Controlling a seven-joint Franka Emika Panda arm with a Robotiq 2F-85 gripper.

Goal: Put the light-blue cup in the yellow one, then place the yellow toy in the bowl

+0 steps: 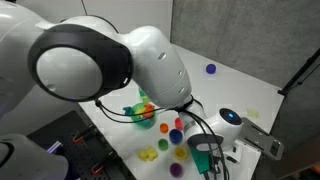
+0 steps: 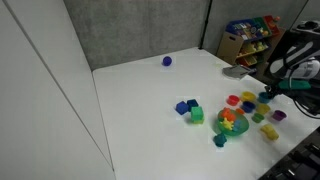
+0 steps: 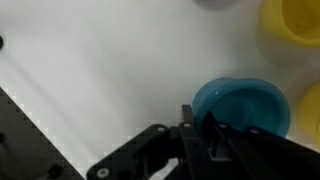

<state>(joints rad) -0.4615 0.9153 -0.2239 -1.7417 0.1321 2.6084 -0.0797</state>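
In the wrist view my gripper [image 3: 205,125] is shut on the rim of the light-blue cup [image 3: 245,105], one finger inside and one outside. The plain yellow cup [image 3: 295,25] lies at the top right of that view, apart from the held cup. In an exterior view my gripper [image 1: 205,152] hangs over the table's near edge with the light-blue cup [image 1: 203,145] in it. The pale-yellow toy [image 1: 148,154] lies on the table. The teal-green bowl [image 1: 135,118] stands behind it with small coloured toys inside. It also shows in an exterior view [image 2: 230,128], with my gripper [image 2: 268,95] to its right.
Several little cups stand between bowl and gripper: red [image 1: 164,127], dark blue [image 1: 176,135], purple [image 1: 178,123], yellow. A blue ball [image 1: 210,69] lies far back. Blue and green blocks [image 2: 190,110] sit mid-table. A shelf of toys [image 2: 250,40] stands behind.
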